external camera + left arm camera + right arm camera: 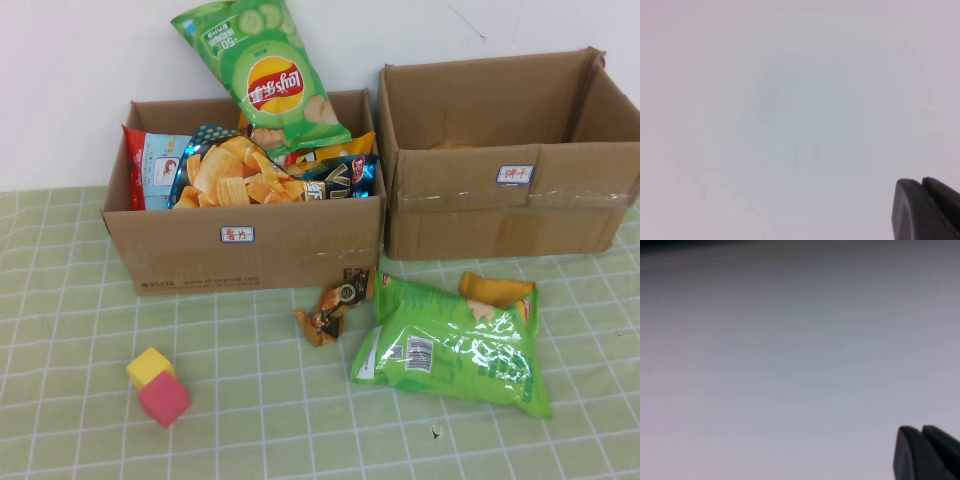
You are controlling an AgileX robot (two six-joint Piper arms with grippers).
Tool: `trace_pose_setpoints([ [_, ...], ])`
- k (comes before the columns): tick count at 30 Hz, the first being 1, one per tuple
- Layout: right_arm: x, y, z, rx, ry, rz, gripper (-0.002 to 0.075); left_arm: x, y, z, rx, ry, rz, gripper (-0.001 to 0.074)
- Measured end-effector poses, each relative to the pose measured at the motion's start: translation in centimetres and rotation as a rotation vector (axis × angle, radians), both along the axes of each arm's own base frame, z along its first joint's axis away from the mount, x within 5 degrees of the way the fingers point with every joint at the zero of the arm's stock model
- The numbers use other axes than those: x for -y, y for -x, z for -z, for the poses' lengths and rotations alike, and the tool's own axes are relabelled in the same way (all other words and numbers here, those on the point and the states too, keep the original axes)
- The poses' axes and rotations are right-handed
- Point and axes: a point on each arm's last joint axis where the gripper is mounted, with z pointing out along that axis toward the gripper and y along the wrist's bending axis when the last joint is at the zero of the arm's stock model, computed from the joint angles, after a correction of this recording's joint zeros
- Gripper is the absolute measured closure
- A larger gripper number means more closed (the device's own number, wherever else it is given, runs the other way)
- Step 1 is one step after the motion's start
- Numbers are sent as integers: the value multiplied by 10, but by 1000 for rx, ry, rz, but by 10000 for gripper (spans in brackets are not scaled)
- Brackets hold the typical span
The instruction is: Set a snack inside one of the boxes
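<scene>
A: Where's the snack stuff rn?

B: Green chip bag (pixel 452 345) lies flat on the checked tablecloth (pixel 80 300), in front of the right cardboard box (pixel 505 160), near the cloth's right edge; an orange packet (pixel 497 290) pokes out from under its far corner; a small brown-gold wrapper (pixel 335 305) sits just left of it, close to the left box's front wall.

A: Boxes?

B: Left cardboard box (pixel 245 245) is heaped w/ chip bags; a Lay's cucumber bag (pixel 262 70) stands tilted above its rim at the back, a red-white bag (pixel 155 165) leans at its left wall. Right box shows mostly bare inner walls; its flaps are up. Each has a small white label on the front; narrow gap btw the two.

A: Free room?

B: Open cloth along the near edge and front left, apart from a yellow cube (pixel 150 366) and a pink cube (pixel 164 399), touching; well apart from the bags.

A: Grippers?

B: Neither shows in the high view. Left gripper (pixel 927 210): only dark fingertips in a corner of its wrist view, pressed together w/ just a thin seam, gripping nothing; plain pale surface behind. Right gripper (pixel 925 452): same, tips closed together, nothing held, blank grey backdrop.
</scene>
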Motion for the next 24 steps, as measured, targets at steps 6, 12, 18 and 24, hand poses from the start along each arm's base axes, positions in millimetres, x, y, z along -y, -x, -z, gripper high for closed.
trace_pose_setpoints([
  [6,0,11,-6,124,-58,-104,715,-2,14,-14,219,2,-29,737],
  [12,1,-4,-14,-108,-68,-81,715,-3,20,-19,311,55,6,737],
  [18,3,-3,-54,-460,22,40,715,2,14,-54,-26,28,50,737],
  [24,2,-31,-46,-897,88,74,715,8,-2,-68,-395,-76,55,737],
])
